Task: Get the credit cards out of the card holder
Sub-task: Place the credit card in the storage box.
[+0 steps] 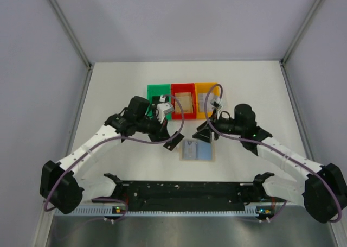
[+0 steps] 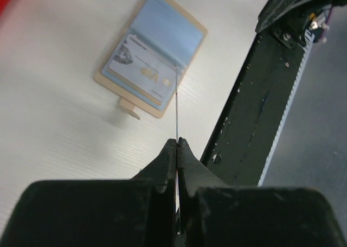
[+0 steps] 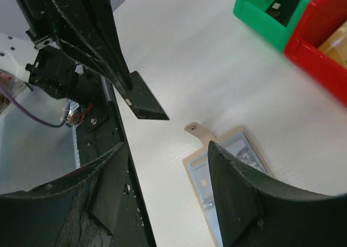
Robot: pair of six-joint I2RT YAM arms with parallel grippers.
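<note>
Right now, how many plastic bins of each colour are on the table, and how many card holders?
Green bin: 1
Red bin: 1
Orange bin: 1
Card holder: 1
Total: 4

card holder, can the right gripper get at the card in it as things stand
Probably yes. The right gripper hangs open above the card holder with nothing between them, and the light card shows in one panel. The left gripper, shut on a dark card, is off to one side.

Illegible gold lettering on the card (image 2: 142,72) in the card holder (image 2: 174,32).
</note>
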